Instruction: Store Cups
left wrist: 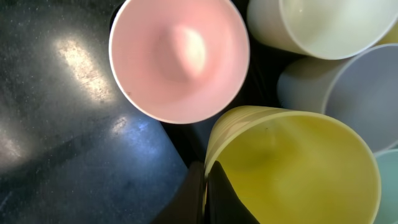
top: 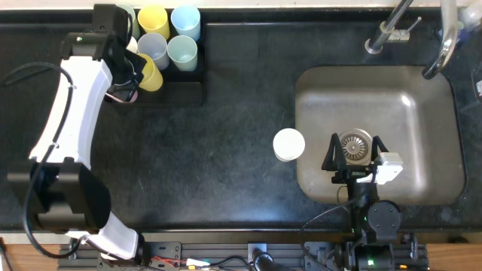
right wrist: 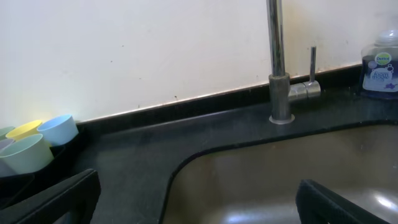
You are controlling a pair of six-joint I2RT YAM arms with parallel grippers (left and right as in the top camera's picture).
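One piece of print is to be seen: a label borne on the front of a blue soap bottle, which is stood on the dark worktop against the wall, near the tap. A small green-and-white badge is set at the head of the label, and a few lines of darker lettering are laid beneath it on a pale ground. The lettering is too small to be made out with certainty
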